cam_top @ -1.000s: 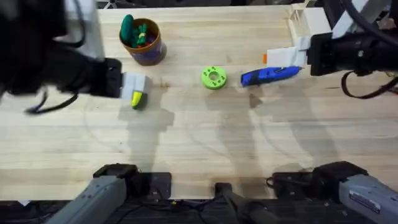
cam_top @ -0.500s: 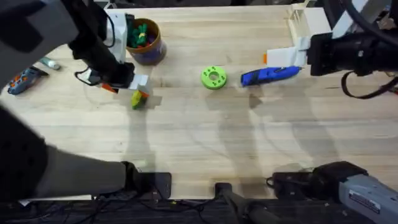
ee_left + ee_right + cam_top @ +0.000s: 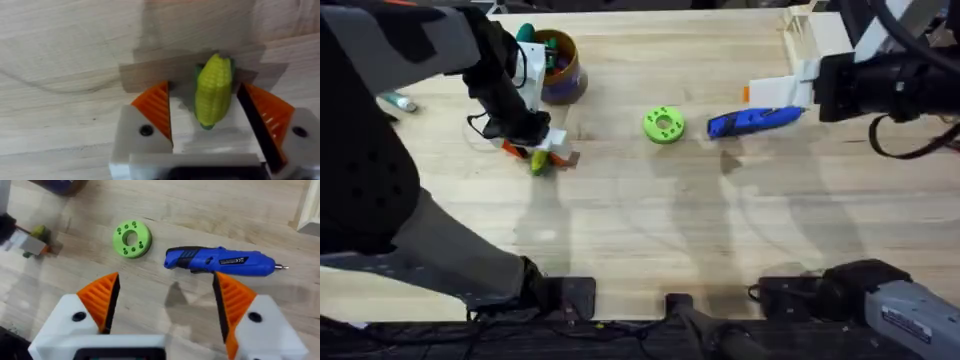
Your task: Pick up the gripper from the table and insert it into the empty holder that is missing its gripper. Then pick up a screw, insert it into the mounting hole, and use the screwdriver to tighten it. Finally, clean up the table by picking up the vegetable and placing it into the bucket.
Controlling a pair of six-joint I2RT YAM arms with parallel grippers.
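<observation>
Vegetable (image 3: 539, 166) on table (image 3: 650, 230), before bucket (image 3: 554, 68); disc (image 3: 664, 125) left of screwdriver (image 3: 754, 121), apparently apart.

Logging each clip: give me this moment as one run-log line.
phase: cleanup | left gripper: open, straddling toy corn on table | right gripper: open, above blue screwdriver | bucket: holds other toys

The table (image 3: 720, 240) is pale wood with visible grain, matt. The vegetable (image 3: 214, 90) is yellow plastic, bumpy with rows of kernels, slightly glossy. The screwdriver (image 3: 220, 261) has a smooth, shiny blue plastic body and a thin metal tip. The disc (image 3: 132, 238) is matt green plastic. Gripper pads (image 3: 156, 107) are ribbed orange on smooth white plastic mounts.
</observation>
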